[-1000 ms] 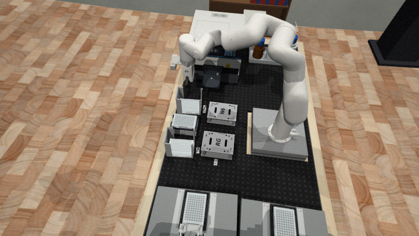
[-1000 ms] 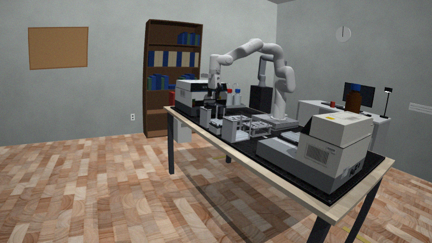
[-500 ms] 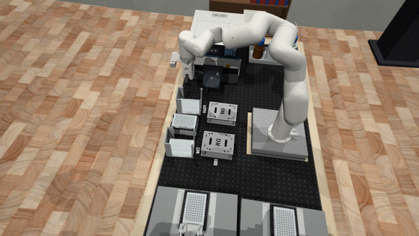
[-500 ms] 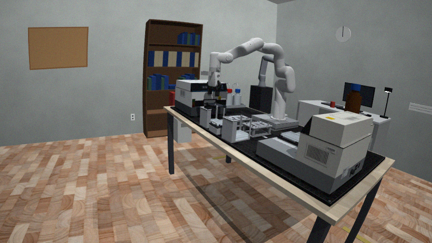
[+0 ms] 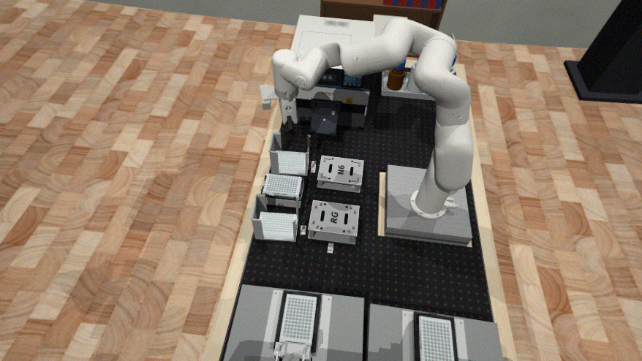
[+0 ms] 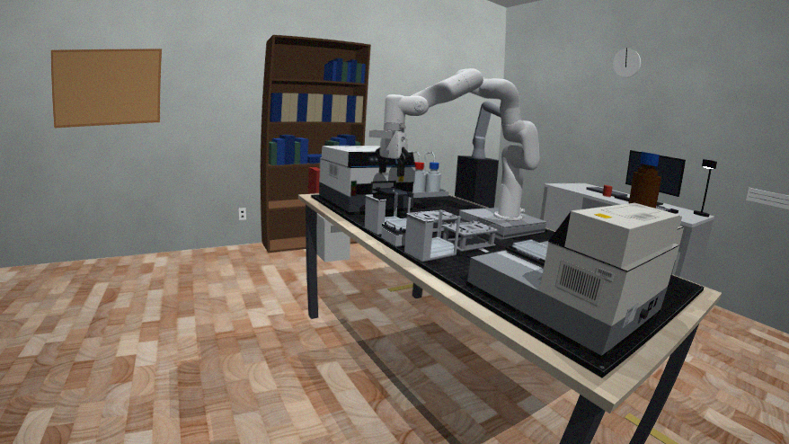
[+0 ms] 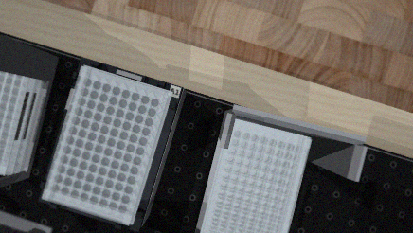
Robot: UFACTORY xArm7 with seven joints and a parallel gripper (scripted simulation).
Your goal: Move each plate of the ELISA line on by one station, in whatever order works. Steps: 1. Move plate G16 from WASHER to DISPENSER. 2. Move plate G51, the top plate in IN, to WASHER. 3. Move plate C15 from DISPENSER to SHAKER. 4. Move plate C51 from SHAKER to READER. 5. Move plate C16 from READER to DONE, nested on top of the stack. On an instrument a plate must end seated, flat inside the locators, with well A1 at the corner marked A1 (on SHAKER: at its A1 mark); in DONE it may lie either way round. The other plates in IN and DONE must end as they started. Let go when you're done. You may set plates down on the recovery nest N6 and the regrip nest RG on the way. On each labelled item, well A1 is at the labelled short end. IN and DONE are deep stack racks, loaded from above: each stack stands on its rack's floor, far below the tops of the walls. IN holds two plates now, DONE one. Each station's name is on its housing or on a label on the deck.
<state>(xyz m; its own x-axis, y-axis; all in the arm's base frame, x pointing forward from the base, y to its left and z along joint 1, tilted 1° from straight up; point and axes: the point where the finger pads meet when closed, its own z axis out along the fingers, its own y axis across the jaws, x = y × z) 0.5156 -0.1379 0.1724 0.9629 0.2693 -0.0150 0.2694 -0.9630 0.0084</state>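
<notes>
My gripper [image 5: 288, 122] is open and empty. It hangs above the far left of the deck, just beyond the far stack rack [image 5: 289, 159], and also shows in the exterior view [image 6: 393, 165]. The wrist view shows that rack [image 7: 258, 175] with a white well plate lying deep inside it. Next to it a plate [image 7: 109, 147] sits in a black-framed station with an A1 mark [image 7: 175, 91]; this is the middle station [image 5: 281, 185]. A second rack with a plate [image 5: 276, 224] stands nearer. Two more plates sit on the front instruments [image 5: 298, 318] [image 5: 436, 336]. My fingers are out of the wrist view.
Nests N6 [image 5: 340, 170] and RG [image 5: 334, 218] stand bare right of the racks. A grey instrument with a dark tray [image 5: 324, 118] is at the back, with bottles [image 5: 397, 78] beside it. The arm's base [image 5: 428, 204] is on the right. The table's left edge runs close to the racks.
</notes>
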